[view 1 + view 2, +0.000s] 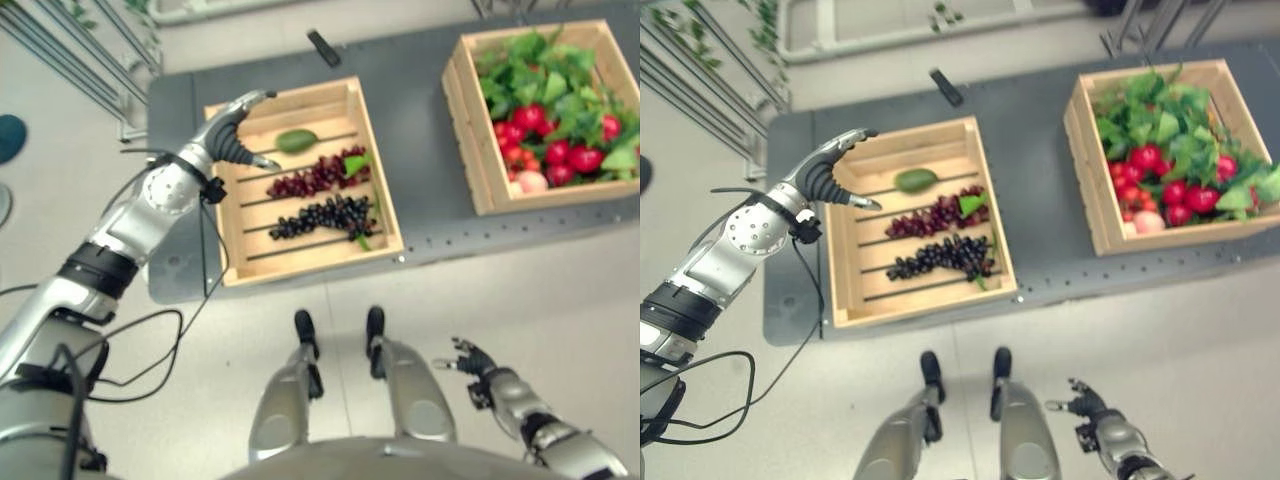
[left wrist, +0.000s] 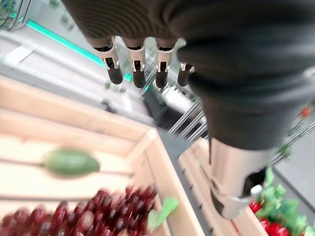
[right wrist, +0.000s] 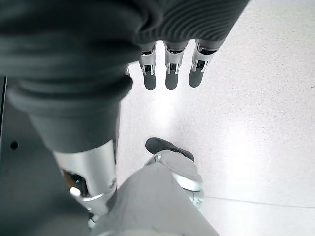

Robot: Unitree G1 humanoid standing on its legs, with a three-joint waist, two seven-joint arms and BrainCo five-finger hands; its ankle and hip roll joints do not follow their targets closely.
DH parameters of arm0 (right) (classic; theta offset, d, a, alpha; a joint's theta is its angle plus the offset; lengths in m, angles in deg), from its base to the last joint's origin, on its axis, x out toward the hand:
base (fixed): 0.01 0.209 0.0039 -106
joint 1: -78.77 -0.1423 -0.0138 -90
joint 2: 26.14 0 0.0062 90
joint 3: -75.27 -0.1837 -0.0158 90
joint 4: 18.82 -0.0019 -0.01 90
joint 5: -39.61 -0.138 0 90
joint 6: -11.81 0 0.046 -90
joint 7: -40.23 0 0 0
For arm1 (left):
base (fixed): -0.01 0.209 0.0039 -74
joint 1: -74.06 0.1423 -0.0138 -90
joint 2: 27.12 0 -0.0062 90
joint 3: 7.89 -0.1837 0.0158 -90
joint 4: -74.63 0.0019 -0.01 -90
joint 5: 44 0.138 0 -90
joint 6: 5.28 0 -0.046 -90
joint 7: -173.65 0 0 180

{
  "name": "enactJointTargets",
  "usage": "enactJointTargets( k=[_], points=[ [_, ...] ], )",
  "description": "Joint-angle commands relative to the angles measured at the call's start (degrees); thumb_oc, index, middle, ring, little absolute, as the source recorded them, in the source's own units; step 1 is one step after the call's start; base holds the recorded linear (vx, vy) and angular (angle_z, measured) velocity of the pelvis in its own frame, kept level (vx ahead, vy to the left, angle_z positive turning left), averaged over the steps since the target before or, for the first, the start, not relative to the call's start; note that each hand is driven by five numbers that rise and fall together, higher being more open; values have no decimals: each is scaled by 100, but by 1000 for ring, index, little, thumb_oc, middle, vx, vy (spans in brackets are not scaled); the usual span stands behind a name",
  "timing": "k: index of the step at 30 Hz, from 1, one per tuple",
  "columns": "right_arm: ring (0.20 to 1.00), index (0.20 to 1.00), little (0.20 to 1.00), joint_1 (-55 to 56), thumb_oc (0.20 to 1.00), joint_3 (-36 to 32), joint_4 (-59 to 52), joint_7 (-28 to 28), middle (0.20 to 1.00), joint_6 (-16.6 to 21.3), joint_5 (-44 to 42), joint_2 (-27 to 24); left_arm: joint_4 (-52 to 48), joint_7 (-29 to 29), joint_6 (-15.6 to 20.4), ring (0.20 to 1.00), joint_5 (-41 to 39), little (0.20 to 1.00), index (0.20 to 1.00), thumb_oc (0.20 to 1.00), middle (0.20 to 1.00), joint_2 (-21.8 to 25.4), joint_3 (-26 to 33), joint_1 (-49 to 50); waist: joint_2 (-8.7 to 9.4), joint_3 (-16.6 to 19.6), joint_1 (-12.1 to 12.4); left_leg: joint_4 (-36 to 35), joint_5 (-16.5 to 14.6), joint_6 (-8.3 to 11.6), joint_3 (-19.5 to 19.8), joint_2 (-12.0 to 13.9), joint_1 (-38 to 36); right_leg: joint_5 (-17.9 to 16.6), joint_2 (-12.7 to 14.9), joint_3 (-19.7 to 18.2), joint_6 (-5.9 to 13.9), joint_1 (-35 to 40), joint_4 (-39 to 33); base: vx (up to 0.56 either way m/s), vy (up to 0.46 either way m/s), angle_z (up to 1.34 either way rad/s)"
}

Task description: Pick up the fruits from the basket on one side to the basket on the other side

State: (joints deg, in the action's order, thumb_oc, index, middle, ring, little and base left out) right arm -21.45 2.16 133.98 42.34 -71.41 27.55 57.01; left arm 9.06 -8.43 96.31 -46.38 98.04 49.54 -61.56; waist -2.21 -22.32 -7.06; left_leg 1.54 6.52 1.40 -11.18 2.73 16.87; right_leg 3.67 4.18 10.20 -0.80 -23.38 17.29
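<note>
A wooden crate [image 1: 378, 170] on the grey table [image 1: 425, 90] holds a green fruit [image 1: 295, 140], a bunch of red grapes [image 1: 318, 176] and a bunch of dark grapes [image 1: 320, 215]. My left hand [image 1: 228, 128] hovers open over this crate's left part, fingers straight, just left of the green fruit [image 2: 71, 162] and holding nothing. A second crate [image 1: 466, 110] at the right holds red fruits [image 1: 570, 155], one pale fruit [image 1: 530, 181] and green leaves [image 1: 545, 80]. My right hand [image 1: 478, 362] hangs open low at the right, over the floor, away from the table.
A small black object [image 1: 323, 47] lies on the table behind the left crate. Metal frame legs [image 1: 80, 60] stand on the floor at the far left. A bare strip of table separates the two crates.
</note>
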Motion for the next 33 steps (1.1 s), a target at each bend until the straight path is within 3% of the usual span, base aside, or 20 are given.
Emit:
enactJointTargets(
  k=[1, 12, 23, 31, 33],
  points=[
    [1000, 1000, 1000, -27, 1000, 256, -124, -189, 1000, 222, -298, -86, 304, -347, 67, 1000, 271, 1000, 1000, 1000, 1000, -48, 219, -533, 280, 121, -25, 640, -683, 18, 4, -7, 64, -400, 280, -297, 751, 22, -502, -47, -20, -12],
    [1000, 1000, 1000, -282, 1000, 283, -405, -422, 1000, 407, -608, -175, 726, -520, -42, 1000, 480, 1000, 1000, 1000, 1000, -229, -5, -840, 335, -334, -97, 946, -699, 6, 5, 54, 583, -407, 260, -392, 706, -514, -275, -41, -25, -1],
    [1000, 1000, 1000, -286, 1000, 342, -1194, -505, 1000, 588, -821, -277, 663, -638, -74, 1000, 624, 1000, 1000, 1000, 1000, -26, 0, -804, 477, -688, -182, 1377, -759, -11, -26, 157, 1296, -487, 207, -512, 672, -1165, -68, -54, -19, -1],
    [1000, 1000, 1000, -391, 1000, 412, -1608, -625, 1000, 712, -937, -339, 728, -894, -95, 1000, 838, 1000, 1000, 1000, 1000, -163, -1, -796, 578, -747, -263, 1754, -846, -27, -108, 264, 2027, -504, 168, -657, 672, -1918, 225, -34, -3, -8],
    [1000, 1000, 1000, -421, 1000, 458, -1686, -668, 1000, 722, -925, -319, 814, -947, -124, 1000, 913, 1000, 1000, 1000, 1000, -256, -22, -755, 594, -747, -276, 1771, -1008, 14, -92, 284, 2064, -359, 124, -723, 726, -2004, 293, 53, 32, -4]
  ],
)
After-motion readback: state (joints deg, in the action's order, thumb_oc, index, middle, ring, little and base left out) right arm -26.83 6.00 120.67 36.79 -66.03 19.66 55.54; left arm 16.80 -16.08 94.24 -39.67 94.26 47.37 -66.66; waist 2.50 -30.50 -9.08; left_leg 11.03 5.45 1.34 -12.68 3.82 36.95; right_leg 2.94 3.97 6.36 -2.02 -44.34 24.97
